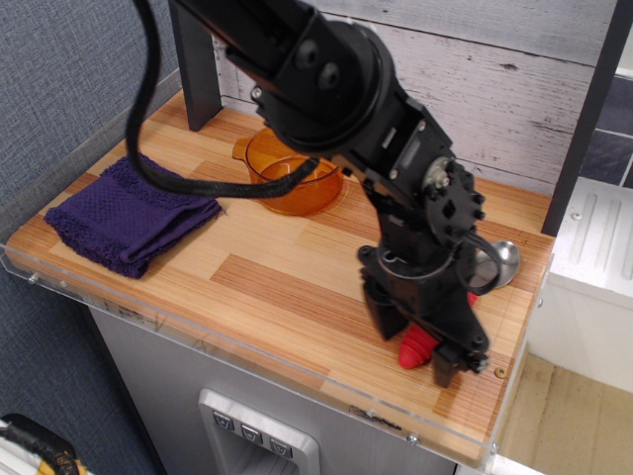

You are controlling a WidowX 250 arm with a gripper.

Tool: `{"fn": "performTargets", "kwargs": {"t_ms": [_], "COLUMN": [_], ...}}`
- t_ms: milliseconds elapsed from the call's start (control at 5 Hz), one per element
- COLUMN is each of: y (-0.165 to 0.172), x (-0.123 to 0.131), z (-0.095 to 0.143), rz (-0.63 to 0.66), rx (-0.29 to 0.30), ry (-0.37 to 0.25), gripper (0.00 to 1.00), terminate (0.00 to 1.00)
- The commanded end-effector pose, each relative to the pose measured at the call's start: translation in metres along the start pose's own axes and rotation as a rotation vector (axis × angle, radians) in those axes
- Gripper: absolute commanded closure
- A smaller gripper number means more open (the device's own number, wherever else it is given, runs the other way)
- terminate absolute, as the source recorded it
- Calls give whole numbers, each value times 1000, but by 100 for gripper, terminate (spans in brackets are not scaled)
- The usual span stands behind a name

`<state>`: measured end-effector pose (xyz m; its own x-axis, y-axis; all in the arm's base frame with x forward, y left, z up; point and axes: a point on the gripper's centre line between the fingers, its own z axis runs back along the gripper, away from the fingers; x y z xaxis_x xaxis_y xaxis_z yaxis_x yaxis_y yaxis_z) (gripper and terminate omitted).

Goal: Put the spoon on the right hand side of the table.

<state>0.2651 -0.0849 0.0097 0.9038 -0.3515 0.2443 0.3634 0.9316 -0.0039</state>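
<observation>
The spoon lies on the right end of the table [277,282], close to the front right corner. Its ribbed red handle [418,347] points toward the front edge. Its silver bowl [497,263] lies near the right edge. My black gripper [416,342] hangs straight down over the handle end. One finger [381,315] stands left of the handle and the other [449,366] right of it. The jaws look parted, with the handle resting between them on the wood. The arm hides the middle of the spoon.
An orange transparent pot [290,174] stands at the back centre, partly behind the arm. A folded purple towel [129,210] lies at the left. A dark post [195,65] stands at the back left. The clear acrylic edge [396,421] is just in front of the gripper.
</observation>
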Motion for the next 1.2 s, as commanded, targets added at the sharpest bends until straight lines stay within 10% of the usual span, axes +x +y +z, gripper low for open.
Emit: {"fn": "performTargets", "kwargs": {"t_ms": [0, 400, 1000], "y": [13, 41, 40], "x": [0, -11, -52], "z": [52, 88, 140], "rz": [7, 1, 32], "rx": [-11, 69, 7], "ry": [-56, -17, -48], "gripper": [0, 0, 0], "terminate": [0, 0, 0]}}
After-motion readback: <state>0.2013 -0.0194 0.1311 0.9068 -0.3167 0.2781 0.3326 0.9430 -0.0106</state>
